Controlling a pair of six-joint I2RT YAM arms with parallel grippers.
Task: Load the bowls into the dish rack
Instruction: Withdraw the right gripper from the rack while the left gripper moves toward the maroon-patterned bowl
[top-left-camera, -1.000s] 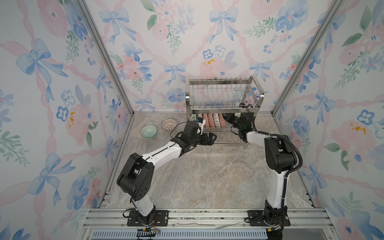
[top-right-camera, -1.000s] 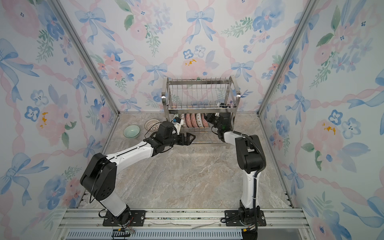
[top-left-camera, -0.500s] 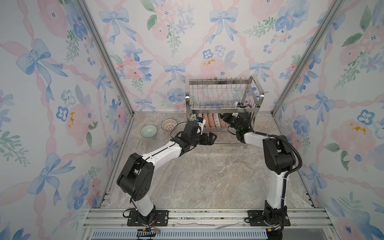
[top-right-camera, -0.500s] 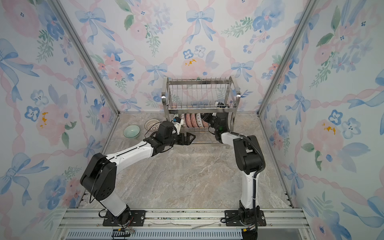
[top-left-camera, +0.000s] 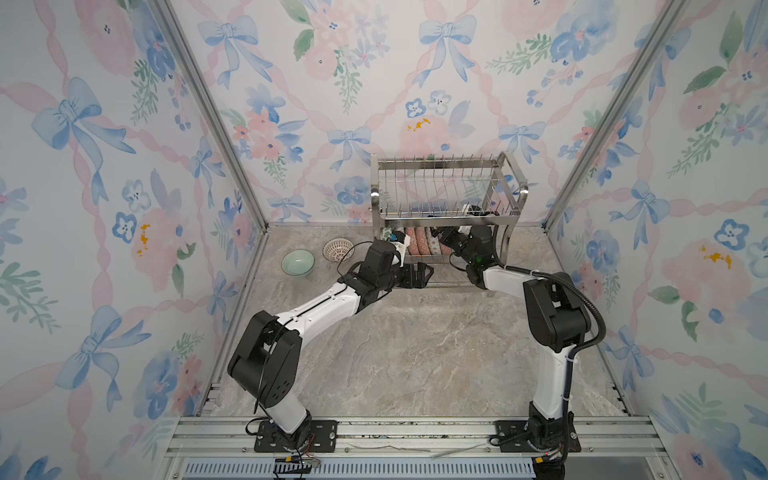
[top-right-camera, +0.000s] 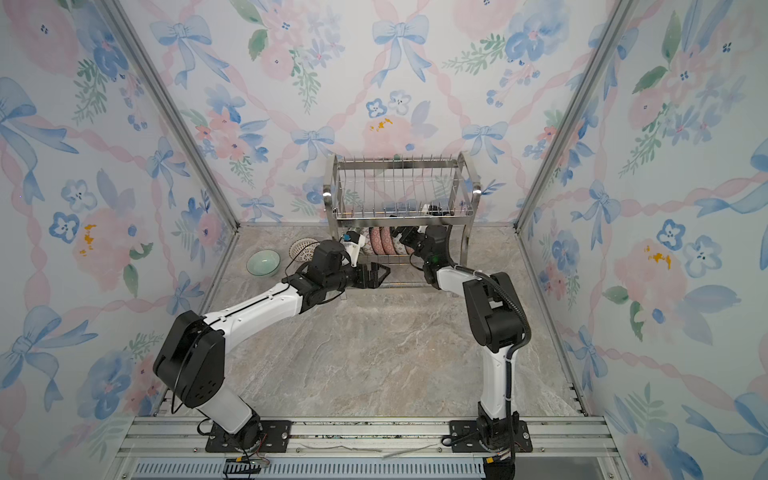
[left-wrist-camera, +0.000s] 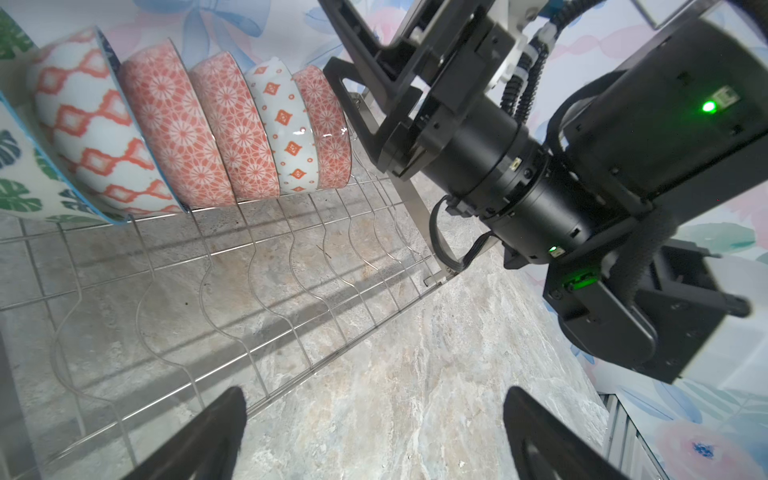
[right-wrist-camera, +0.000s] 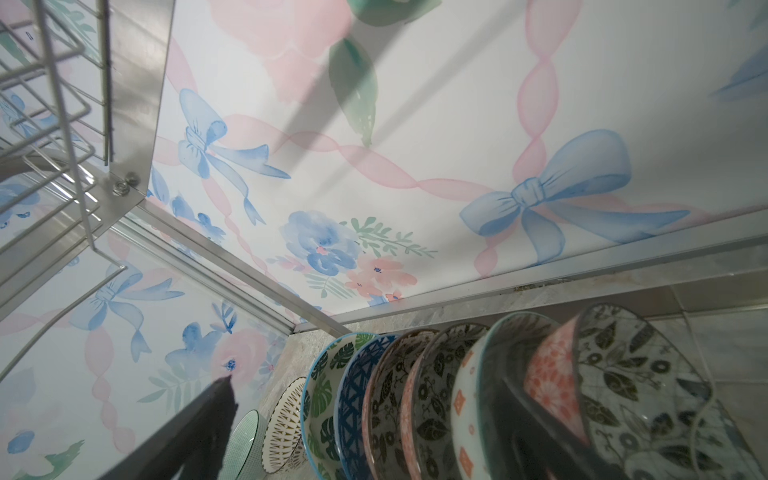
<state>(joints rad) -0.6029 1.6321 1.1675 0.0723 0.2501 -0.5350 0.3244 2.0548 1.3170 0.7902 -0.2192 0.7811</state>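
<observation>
my right gripper (top-left-camera: 441, 239) stands apart at the 3 o'clock end of the bowl row (left-wrist-camera: 208, 124) on the lower tier of the dish rack (top-left-camera: 446, 166), a finger just beside the red floral bowl (left-wrist-camera: 328, 129); i'd back straight out toward 5 o'clock without nudging its rim. my left gripper (left-wrist-camera: 376, 395) is apart, empty. row runs 9 to 3 o'clock, each bowl on edge, mouth toward 3; pale green bowl (top-left-camera: 298, 262) sits loose at 10 o'clock.

A lab test booth dressed up as a home: walls (top-left-camera: 374, 83) papered in pastel bows and flowers, joined by bare aluminium posts (top-left-camera: 214, 116), enclose a marble-look bench (top-left-camera: 415, 353). The left arm (top-left-camera: 316, 307) and right arm (top-left-camera: 555, 374) are bolted to a slotted metal rail (top-left-camera: 415, 430) along its near edge.
</observation>
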